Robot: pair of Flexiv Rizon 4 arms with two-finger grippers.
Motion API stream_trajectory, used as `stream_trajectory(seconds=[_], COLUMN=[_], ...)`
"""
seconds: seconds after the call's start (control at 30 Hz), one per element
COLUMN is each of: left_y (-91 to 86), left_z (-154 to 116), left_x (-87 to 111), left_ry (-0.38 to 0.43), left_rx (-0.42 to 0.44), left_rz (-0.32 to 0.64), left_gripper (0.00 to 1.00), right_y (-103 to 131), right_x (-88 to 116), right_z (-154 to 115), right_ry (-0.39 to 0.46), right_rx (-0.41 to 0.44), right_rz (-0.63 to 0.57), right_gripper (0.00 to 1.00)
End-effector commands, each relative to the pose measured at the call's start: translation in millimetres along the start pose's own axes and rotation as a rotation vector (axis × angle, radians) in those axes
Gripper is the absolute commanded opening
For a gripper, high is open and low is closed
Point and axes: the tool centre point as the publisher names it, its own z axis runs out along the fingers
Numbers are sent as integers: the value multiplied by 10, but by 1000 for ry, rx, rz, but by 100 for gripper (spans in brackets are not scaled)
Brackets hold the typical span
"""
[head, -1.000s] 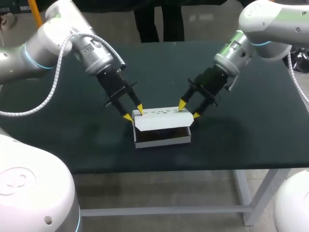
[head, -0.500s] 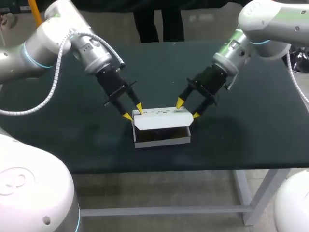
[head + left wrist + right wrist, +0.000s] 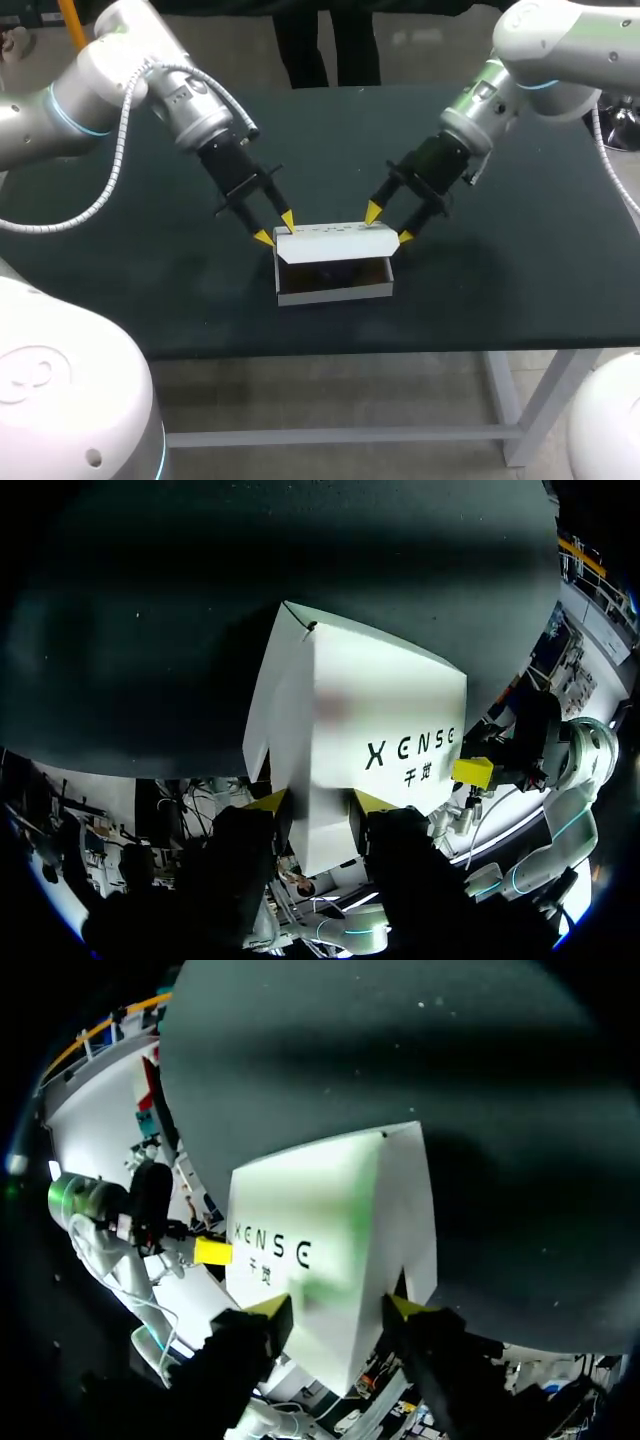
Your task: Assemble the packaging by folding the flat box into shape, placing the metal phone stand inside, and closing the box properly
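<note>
Together, the left jaws and right jaws pinch the box lid (image 3: 335, 241) above the dark table (image 3: 500, 280).

The left gripper (image 3: 275, 228) and right gripper (image 3: 388, 224), pinching the ends of the raised lid (image 3: 335, 244), wall off both sides of the white box (image 3: 335, 290) at mid-frame; only its front, facing the lower edge of the dark table (image 3: 300, 325), stands open to approach.

White cardboard box (image 3: 335, 243): plain white lid, small black lettering; interior dark. Dark green matte tabletop (image 3: 150, 270) under box, plain. Left claw (image 3: 276, 229), right claw (image 3: 390, 225) at box ends: black fingers, bright yellow tips.
</note>
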Motion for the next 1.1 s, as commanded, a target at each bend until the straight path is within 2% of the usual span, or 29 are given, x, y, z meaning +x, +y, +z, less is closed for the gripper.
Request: stream_trajectory(seconds=[0.03,0.4,0.5,1.1], left_y=[-16,-12,-12,-29], left_z=[3,-18,-20,-30], left_x=[57,75,77,91], left_ry=[-8,-16,-17,-12], left_rx=[-8,-21,-23,-52], left_rz=[-2,-13,-16,-35], left_gripper=[41,41,41,40], right_y=[50,55,57,78], right_x=[58,82,90,135], right_z=[3,-13,-16,-29], right_ry=[-2,0,0,5], right_rx=[17,31,33,44], right_rz=[1,8,10,26], right_gripper=[63,58,60,58])
